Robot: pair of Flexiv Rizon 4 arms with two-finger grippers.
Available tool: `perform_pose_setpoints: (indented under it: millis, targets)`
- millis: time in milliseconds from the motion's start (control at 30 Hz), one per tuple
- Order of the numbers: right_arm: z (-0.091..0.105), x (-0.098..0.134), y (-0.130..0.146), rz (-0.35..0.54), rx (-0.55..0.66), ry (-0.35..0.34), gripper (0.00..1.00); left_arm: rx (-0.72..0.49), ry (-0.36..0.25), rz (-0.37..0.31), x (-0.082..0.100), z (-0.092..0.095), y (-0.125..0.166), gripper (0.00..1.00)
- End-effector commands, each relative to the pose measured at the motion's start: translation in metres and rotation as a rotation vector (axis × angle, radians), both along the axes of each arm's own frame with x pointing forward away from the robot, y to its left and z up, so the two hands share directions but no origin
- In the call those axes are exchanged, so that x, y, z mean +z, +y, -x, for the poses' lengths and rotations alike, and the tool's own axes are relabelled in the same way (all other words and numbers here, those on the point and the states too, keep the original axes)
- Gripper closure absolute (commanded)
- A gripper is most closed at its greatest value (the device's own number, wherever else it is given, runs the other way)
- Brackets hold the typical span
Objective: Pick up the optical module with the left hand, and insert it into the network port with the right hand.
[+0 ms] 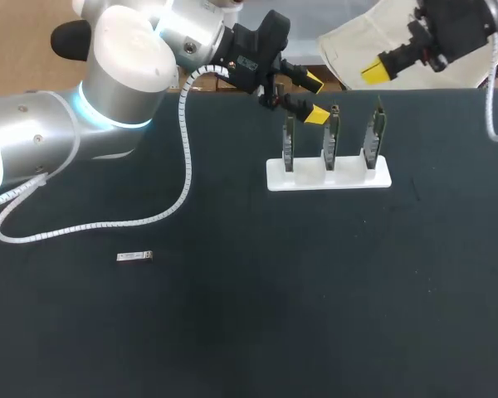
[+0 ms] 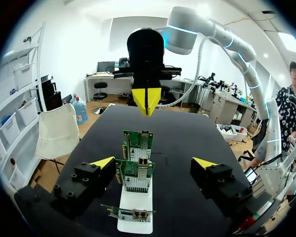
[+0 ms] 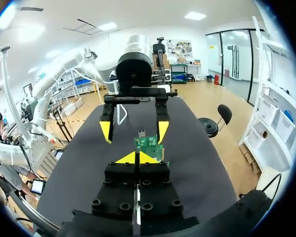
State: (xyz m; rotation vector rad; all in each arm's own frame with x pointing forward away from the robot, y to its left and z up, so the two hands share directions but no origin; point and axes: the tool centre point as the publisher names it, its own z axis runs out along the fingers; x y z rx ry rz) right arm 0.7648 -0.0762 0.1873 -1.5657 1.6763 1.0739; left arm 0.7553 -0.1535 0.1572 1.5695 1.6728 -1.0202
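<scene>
The optical module (image 1: 134,256), a small silver bar, lies on the black table at the front left, far from both arms and seen only in the head view. My left gripper (image 1: 315,98) (image 2: 153,163) hangs open and empty just behind the left end of a white stand (image 1: 328,176) (image 2: 134,210). The stand holds three upright green network cards (image 1: 332,137) (image 2: 134,175). My right gripper (image 1: 375,70) (image 3: 136,158) is shut on nothing beyond the table's far edge, facing the cards (image 3: 148,144) and the left gripper (image 3: 134,131).
A white cable (image 1: 91,224) from my left arm loops down onto the table, behind the module. A cream fabric chair back (image 1: 365,37) stands just past the far edge near my right gripper.
</scene>
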Motion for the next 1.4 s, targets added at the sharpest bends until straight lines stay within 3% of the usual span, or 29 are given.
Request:
perform_pose_setpoints:
  millis: [33, 467, 800, 1267, 1300, 1333, 1367, 1400]
  targets:
    - [0.008, 0.0, -0.019, 0.003, 0.001, -0.001, 1.0, -0.001, 0.003, -0.004, 0.0, -0.001, -0.001, 0.0]
    - [0.011, -0.013, -0.057, 0.018, 0.02, 0.047, 1.0, -0.001, 0.003, -0.004, 0.0, -0.001, -0.001, 0.0]
    - [0.005, -0.022, -0.065, 0.038, 0.068, 0.06, 1.0, -0.001, 0.003, -0.004, 0.0, -0.001, -0.001, 0.0]
    - [0.007, -0.034, -0.068, 0.069, 0.047, 0.074, 1.0, -0.001, 0.003, -0.004, 0.0, -0.001, -0.001, 0.0]
    - [0.007, -0.035, -0.068, 0.082, 0.045, 0.075, 0.88, -0.001, 0.003, -0.004, 0.0, -0.001, -0.001, 0.0]
    - [0.007, -0.035, -0.068, 0.092, 0.047, 0.088, 0.51, -0.001, 0.003, -0.004, 0.0, -0.001, -0.001, 0.0]
    - [0.007, -0.035, -0.068, 0.092, 0.047, 0.088, 0.0, -0.001, 0.003, -0.004, 0.0, -0.001, -0.001, 0.0]
    - [0.007, -0.035, -0.068, 0.092, 0.047, 0.088, 0.0, -0.001, 0.003, -0.004, 0.0, -0.001, -0.001, 0.0]
